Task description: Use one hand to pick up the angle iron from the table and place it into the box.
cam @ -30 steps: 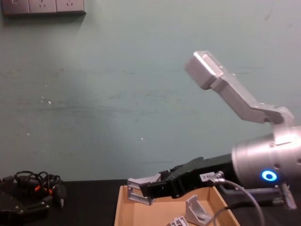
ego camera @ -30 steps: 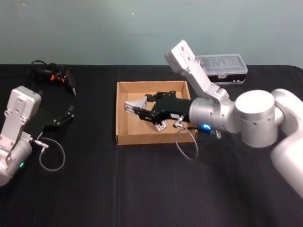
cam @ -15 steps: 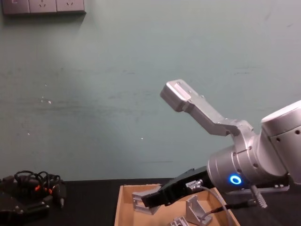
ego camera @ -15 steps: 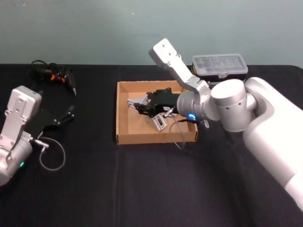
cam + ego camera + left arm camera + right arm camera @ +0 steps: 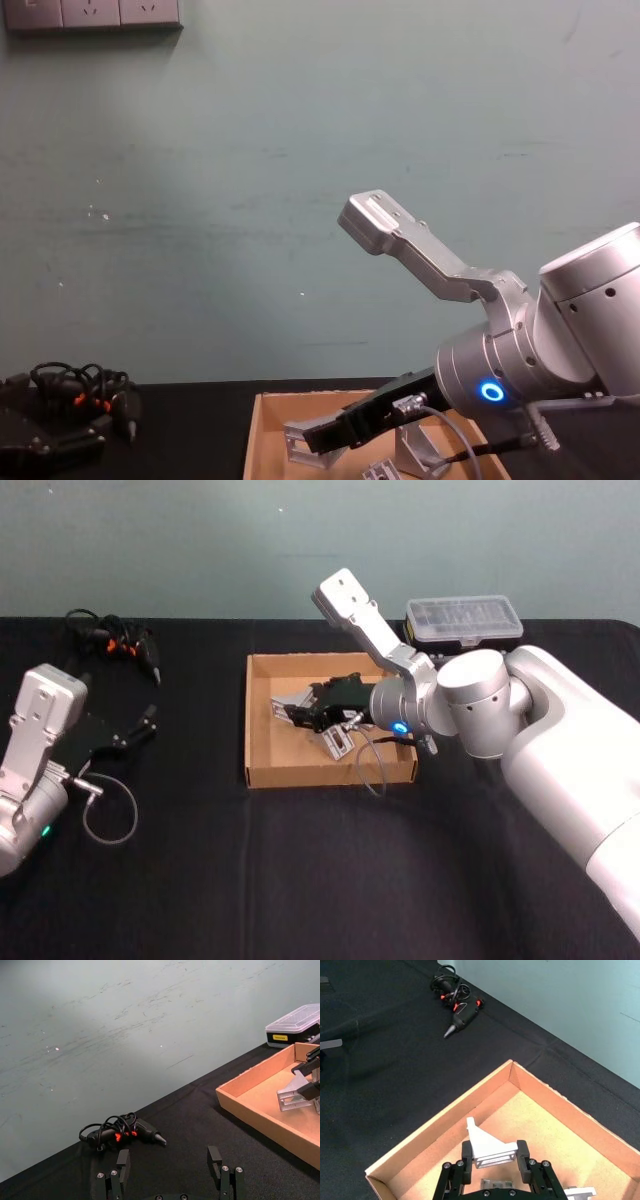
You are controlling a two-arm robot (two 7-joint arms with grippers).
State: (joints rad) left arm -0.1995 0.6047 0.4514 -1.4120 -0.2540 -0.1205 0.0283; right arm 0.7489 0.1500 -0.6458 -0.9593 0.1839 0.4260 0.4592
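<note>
My right gripper [image 5: 306, 713] is shut on a silver angle iron [image 5: 288, 703], holding it low inside the tan cardboard box [image 5: 330, 774], near its far left part. In the right wrist view the angle iron [image 5: 487, 1148] sits clamped between the two black fingers of the gripper [image 5: 493, 1158], over the box [image 5: 435, 1130] floor. The chest view shows the gripper [image 5: 318, 440] and the angle iron [image 5: 300, 444] below the rim of the far box [image 5: 262, 418] wall. My left gripper [image 5: 169, 1162] is open and parked at the left over the black table [image 5: 300, 880].
Other angle irons [image 5: 340, 742] lie in the box beside the right gripper. A black glue gun with a coiled cord [image 5: 115, 640] rests at the table's far left. Behind the box at the right stands a black plastic case with a clear lid [image 5: 465, 623].
The right arm's elbow swung left and the gripper sank lower into the box with the angle iron still held. The left arm stayed still.
</note>
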